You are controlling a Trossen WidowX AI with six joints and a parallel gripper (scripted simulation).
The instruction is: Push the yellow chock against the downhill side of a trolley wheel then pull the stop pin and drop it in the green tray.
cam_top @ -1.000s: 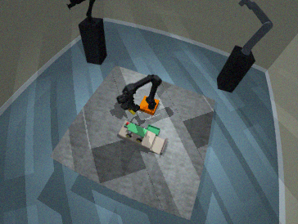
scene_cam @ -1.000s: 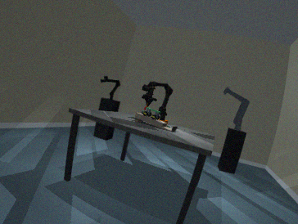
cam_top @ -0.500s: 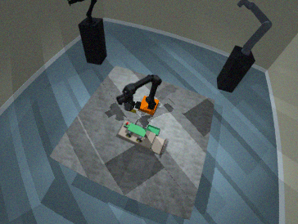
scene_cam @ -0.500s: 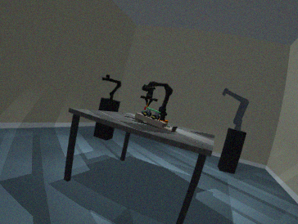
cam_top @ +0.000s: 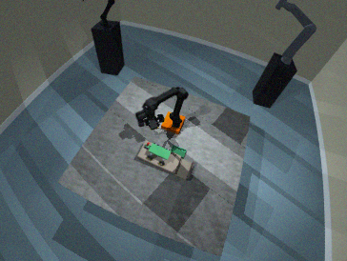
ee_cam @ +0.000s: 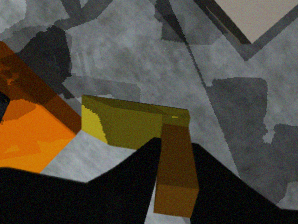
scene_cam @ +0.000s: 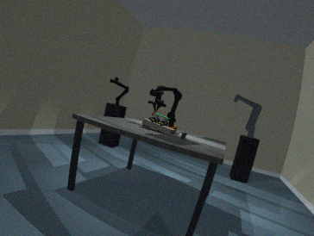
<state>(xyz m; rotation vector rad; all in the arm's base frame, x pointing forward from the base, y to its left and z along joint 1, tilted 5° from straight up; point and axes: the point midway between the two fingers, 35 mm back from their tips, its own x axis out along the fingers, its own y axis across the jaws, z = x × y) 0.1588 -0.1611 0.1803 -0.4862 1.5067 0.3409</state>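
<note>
My gripper (cam_top: pixel 157 123) (scene_cam: pixel 156 105) (ee_cam: pixel 173 148) is shut on the orange handle of the yellow chock (ee_cam: pixel 130 122). It holds the chock in the air between the arm's base and the ramp's uphill end; the chock's rubber base is not visible in the wrist view. The trolley, with a green top (cam_top: pixel 158 151) (scene_cam: pixel 161 115), stands on the beige ramp (cam_top: pixel 185 168) (scene_cam: pixel 151 125) (ee_cam: pixel 262 15). The red-headed stop pin (cam_top: pixel 148 144) is at its uphill end. The green tray (cam_top: pixel 179 151) lies beside the ramp on the arm's side.
The arm's orange base (cam_top: pixel 168 126) (ee_cam: pixel 25 135) stands behind the ramp and close to the held chock in the wrist view. The grey table (cam_top: pixel 114 167) (scene_cam: pixel 129 129) carries all of this. Two other arms stand on black pedestals (cam_top: pixel 109 48) (cam_top: pixel 274 81) beyond the table.
</note>
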